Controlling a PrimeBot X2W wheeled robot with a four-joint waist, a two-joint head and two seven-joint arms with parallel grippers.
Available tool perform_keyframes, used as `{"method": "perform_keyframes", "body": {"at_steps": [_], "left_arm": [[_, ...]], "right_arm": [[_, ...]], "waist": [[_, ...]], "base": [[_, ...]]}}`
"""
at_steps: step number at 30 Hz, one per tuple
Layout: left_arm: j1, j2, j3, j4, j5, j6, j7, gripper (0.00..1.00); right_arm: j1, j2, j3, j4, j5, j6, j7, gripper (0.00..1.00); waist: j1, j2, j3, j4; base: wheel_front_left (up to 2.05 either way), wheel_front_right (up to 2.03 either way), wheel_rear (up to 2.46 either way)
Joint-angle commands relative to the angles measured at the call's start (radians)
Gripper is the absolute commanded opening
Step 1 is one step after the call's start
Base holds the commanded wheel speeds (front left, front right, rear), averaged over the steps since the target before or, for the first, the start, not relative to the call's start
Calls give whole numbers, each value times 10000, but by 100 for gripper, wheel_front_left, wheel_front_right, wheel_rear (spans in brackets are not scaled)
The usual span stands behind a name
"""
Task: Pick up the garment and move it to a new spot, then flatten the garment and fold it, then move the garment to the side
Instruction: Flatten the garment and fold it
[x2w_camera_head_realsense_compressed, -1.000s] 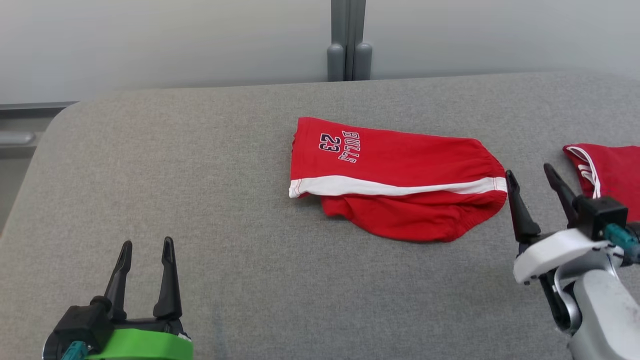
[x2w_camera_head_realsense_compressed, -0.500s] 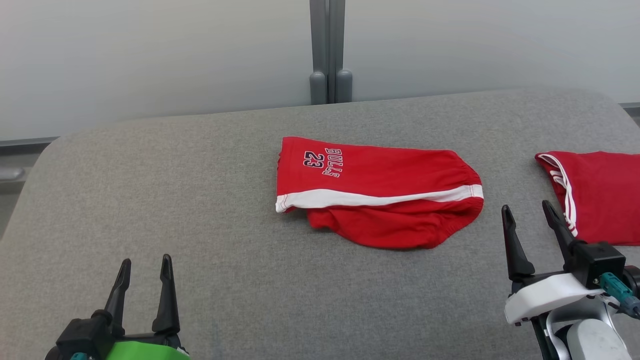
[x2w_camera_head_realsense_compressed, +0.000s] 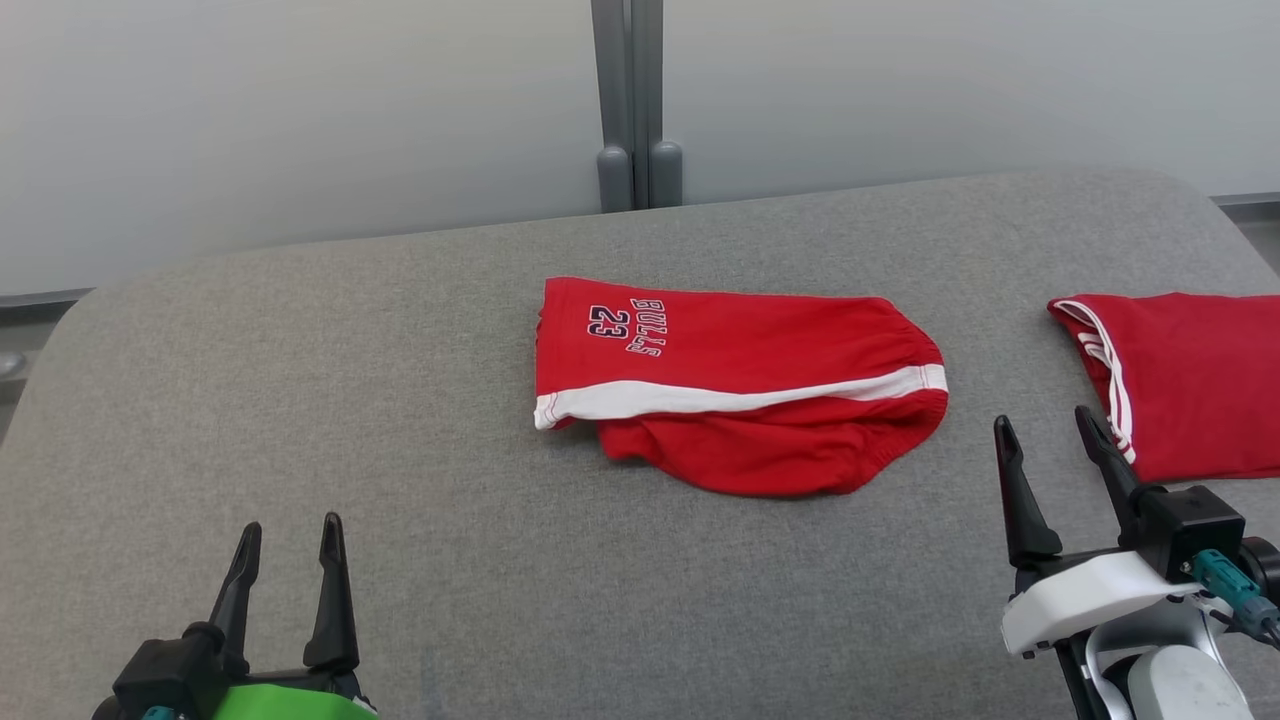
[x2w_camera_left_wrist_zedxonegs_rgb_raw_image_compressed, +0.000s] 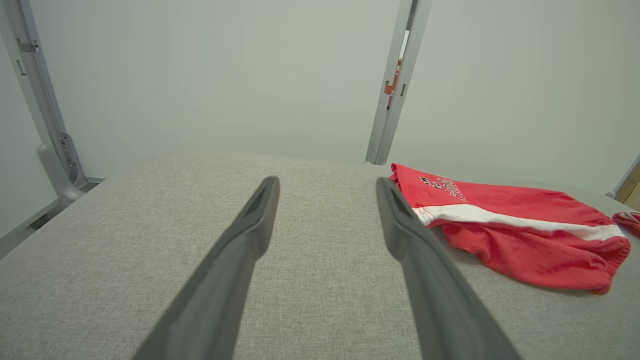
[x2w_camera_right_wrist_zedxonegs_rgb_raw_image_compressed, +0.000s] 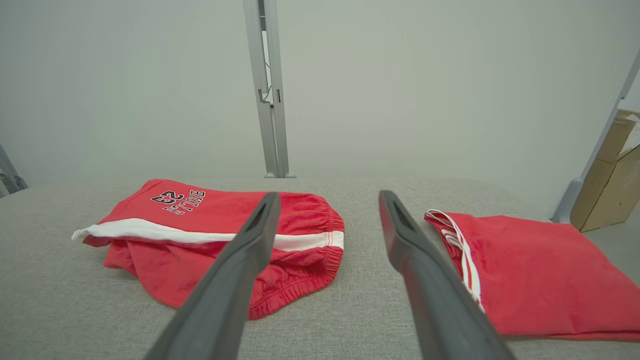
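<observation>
Red shorts lie at the middle of a grey padded table. Their long axis runs 9 to 3 o'clock, with the printed leg hem toward 9 and the gathered waistband toward 3. They sit at 2 o'clock from the left gripper, well apart, and at 10 o'clock from the right gripper, near. Both grippers point toward 12, fingers spread, holding nothing. A second red garment lies at the table's 3 o'clock edge.
</observation>
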Motion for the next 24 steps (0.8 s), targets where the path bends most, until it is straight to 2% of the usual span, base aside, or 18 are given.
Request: {"method": "perform_keyframes", "body": {"at_steps": [1,18,21,24], "left_arm": [[57,31,-5,37,79,-44,-25,100],[-86,102,-90,232,-79,-44,-26,100],[-402,105,-265,388,-203,-44,81,100],[-1080,70,-624,702,-499,-44,588,100]], "right_arm": [[139,16,-2,-53,5,-12,45,100],[69,95,112,33,336,-12,-9,100],[-180,48,71,176,488,-12,324,100],[-819,58,-25,541,823,-12,1320,100]], "waist": [[0,0,19,18],[0,0,167,58],[0,0,309,81],[0,0,638,64]], "base": [[0,0,0],[0,0,0],[0,0,0],[0,0,0]]}}
